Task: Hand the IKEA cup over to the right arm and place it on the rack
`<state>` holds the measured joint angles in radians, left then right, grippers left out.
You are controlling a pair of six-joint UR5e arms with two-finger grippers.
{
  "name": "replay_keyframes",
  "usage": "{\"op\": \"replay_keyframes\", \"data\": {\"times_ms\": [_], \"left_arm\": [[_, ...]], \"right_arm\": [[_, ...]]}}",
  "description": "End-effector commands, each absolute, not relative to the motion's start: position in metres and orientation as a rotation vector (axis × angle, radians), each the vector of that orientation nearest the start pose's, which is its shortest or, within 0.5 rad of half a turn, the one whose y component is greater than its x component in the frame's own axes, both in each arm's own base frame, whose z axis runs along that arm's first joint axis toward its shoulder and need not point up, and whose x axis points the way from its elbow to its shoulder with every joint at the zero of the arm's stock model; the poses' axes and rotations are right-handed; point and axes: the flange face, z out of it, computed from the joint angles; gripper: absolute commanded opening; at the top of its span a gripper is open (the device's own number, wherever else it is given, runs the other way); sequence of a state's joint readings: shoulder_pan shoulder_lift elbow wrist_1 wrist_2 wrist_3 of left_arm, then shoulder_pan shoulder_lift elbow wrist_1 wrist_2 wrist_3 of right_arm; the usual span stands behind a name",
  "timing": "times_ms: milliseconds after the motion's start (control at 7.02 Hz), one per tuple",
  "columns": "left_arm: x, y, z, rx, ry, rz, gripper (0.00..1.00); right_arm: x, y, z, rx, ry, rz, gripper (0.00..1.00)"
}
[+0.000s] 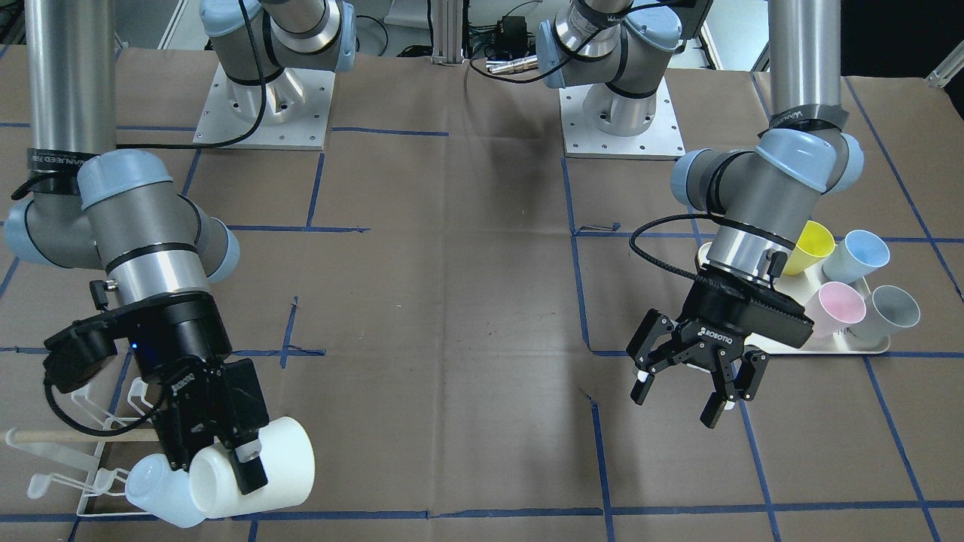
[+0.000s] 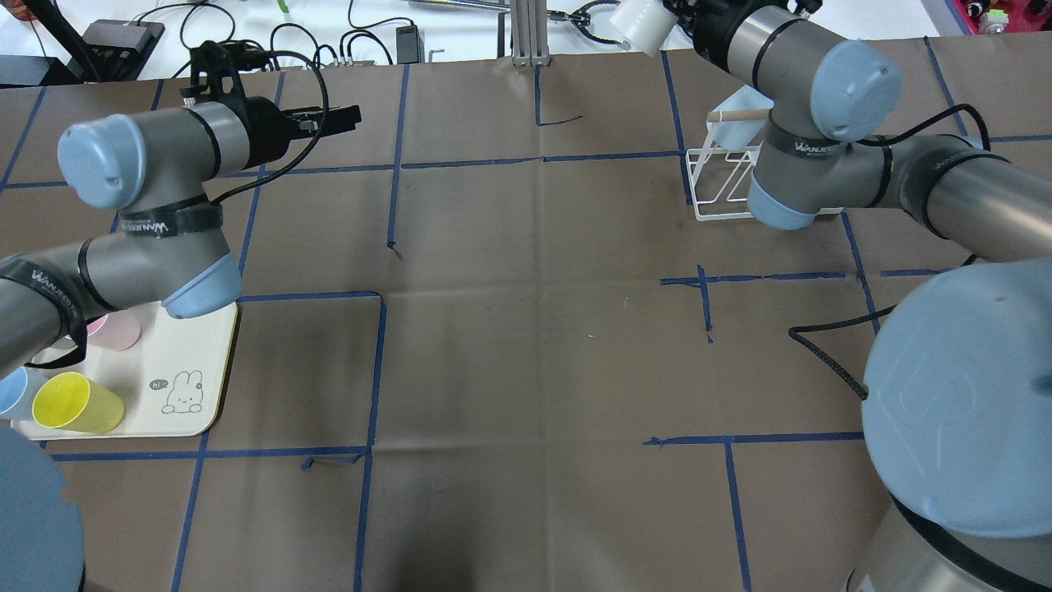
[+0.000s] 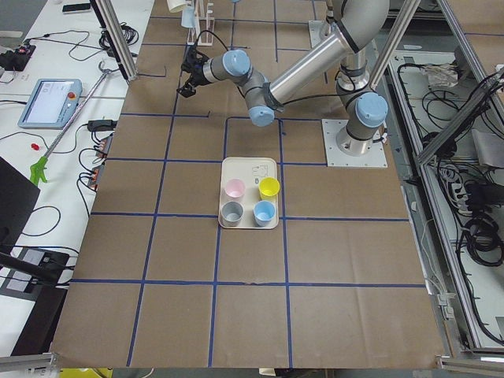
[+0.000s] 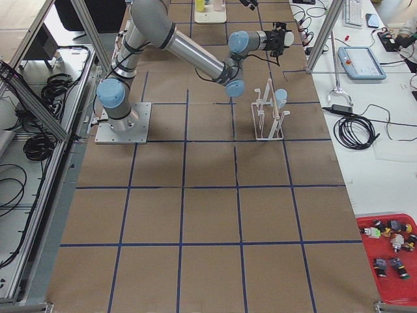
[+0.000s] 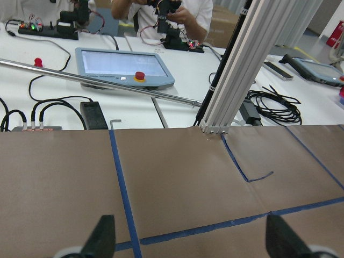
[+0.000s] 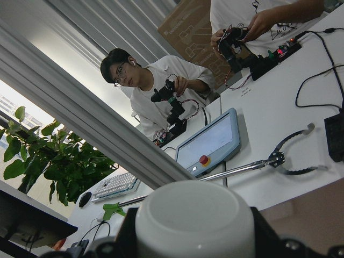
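Note:
My right gripper (image 1: 230, 463) is shut on a white IKEA cup (image 1: 260, 467) and holds it on its side, mouth pointing away from the gripper. The cup is high in the air, clear of the white wire rack (image 1: 53, 459) with its wooden dowel (image 1: 75, 435), which has a pale blue cup (image 1: 158, 493) on it. The white cup touches no prong. The right wrist view shows the cup's base (image 6: 193, 220) between the fingers. My left gripper (image 1: 689, 395) is open and empty, above the table in front of the cream tray (image 1: 828, 348).
The tray holds a yellow cup (image 1: 809, 245), a blue cup (image 1: 858, 256), a pink cup (image 1: 836, 307) and a grey cup (image 1: 892, 312). The brown paper table has blue tape lines. Operators sit past the far table edge in the wrist views.

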<state>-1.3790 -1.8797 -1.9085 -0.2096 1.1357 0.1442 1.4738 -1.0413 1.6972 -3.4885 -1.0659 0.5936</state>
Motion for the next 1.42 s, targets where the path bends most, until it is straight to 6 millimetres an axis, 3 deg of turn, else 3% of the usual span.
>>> {"op": "replay_keyframes", "data": {"times_ms": [0,285,569,712,854,1139,1281], "left_arm": [[-0.077,-0.604,0.365,0.074,3.186,-0.757,0.99],[-0.082,-0.575,0.388,-0.082,3.23,-0.404,0.99],[-0.097,-0.517,0.426,-0.098,3.163,-0.141,0.99],[-0.1,-0.494,0.446,-0.1,3.163,-0.104,1.0],[-0.102,-0.486,0.448,-0.128,3.165,-0.05,1.0],[-0.106,-0.496,0.474,-0.122,3.167,-0.122,1.0],[-0.108,-0.505,0.475,-0.117,3.17,-0.137,1.0]], "right_arm": [[0.047,-0.656,0.368,0.088,2.181,-1.593,0.17],[-0.015,-0.658,0.363,-0.085,2.249,-1.721,0.17],[-0.075,-0.657,0.345,-0.306,2.29,-1.79,0.18],[-0.094,-0.658,0.338,-0.288,2.315,-1.797,0.18],[-0.109,-0.659,0.326,-0.26,2.349,-1.794,0.19],[-0.115,-0.659,0.308,-0.247,2.427,-1.782,0.19],[-0.113,-0.65,0.295,-0.216,2.456,-1.754,0.19]]}}
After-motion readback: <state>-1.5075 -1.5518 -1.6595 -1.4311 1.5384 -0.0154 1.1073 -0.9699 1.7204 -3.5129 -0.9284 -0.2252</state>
